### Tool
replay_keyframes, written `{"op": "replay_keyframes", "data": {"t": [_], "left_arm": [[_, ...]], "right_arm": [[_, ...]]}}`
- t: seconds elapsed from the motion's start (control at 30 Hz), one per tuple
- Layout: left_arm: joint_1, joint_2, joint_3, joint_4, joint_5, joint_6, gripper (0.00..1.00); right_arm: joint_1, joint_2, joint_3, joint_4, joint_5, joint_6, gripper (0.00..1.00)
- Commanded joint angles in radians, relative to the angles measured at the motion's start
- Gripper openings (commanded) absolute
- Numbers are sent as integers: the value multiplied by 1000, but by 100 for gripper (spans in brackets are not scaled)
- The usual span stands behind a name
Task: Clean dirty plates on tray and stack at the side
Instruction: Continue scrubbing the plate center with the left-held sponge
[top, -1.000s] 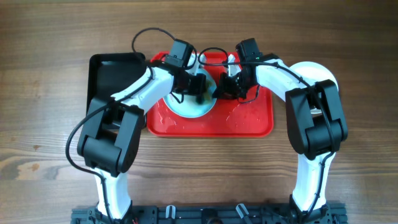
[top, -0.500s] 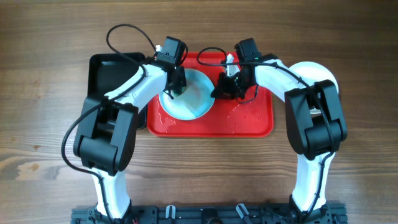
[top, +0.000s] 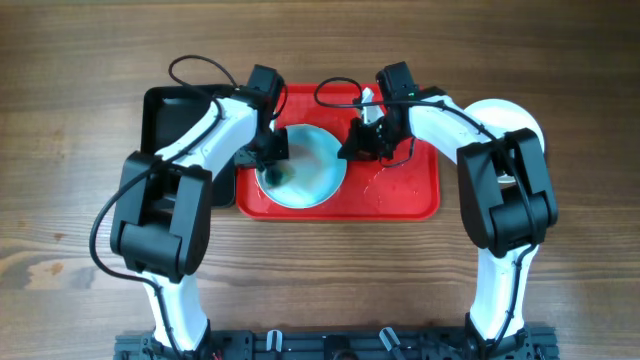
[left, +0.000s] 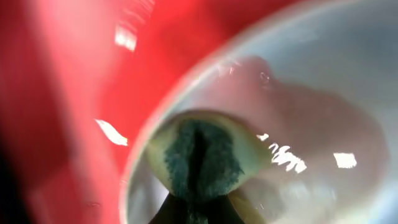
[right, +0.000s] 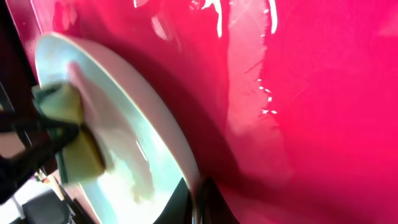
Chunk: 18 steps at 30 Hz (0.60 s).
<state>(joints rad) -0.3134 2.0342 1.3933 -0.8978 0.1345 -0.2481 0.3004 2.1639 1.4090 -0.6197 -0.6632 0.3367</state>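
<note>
One pale aqua plate (top: 318, 158) lies on the left half of the red tray (top: 400, 195). My left gripper (top: 270, 168) is shut on a yellow-green sponge (top: 272, 178) and presses it on the plate's lower left rim. In the left wrist view the sponge (left: 199, 158) sits on the plate (left: 311, 106), which carries a faint pinkish smear. My right gripper (top: 350, 150) is shut on the plate's right rim. In the right wrist view the jaws (right: 198, 200) pinch the rim of the plate (right: 134, 143), and the sponge (right: 71, 140) shows. A white plate (top: 518, 118) lies right of the tray.
A smaller black tray (top: 180, 110) stands to the left of the red tray, partly under my left arm. The red tray's right half (right: 311, 93) is wet and shiny. Wooden table (top: 70, 200) surrounds everything.
My left gripper has dragged the sponge from the plate's upper right across to its lower left rim. My right gripper has stayed on the plate's right rim.
</note>
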Motion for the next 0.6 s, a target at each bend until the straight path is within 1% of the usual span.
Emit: {"op": "replay_keyframes", "data": {"t": [0.0, 0.17, 0.27, 0.3, 0.4, 0.5, 0.57], "left_arm": [[-19, 31, -36, -32, 366, 220, 4], [-45, 31, -36, -19, 452, 272, 4], [-69, 31, -36, 42, 452, 270, 4], [-79, 31, -36, 87, 451, 266, 4], [-82, 31, -36, 185, 421, 190, 4], [-80, 31, -36, 291, 286, 59, 4], [-80, 31, -36, 343, 192, 6, 4]], "right_arm": [[-9, 45, -10, -2, 44, 30, 4], [-9, 45, -10, -2, 44, 30, 4], [-9, 45, -10, -2, 44, 30, 4], [-9, 45, -10, -2, 44, 30, 4], [-9, 45, -10, -5, 44, 30, 4], [-9, 45, -10, -9, 44, 29, 4], [-9, 45, -10, -10, 44, 30, 4]]}}
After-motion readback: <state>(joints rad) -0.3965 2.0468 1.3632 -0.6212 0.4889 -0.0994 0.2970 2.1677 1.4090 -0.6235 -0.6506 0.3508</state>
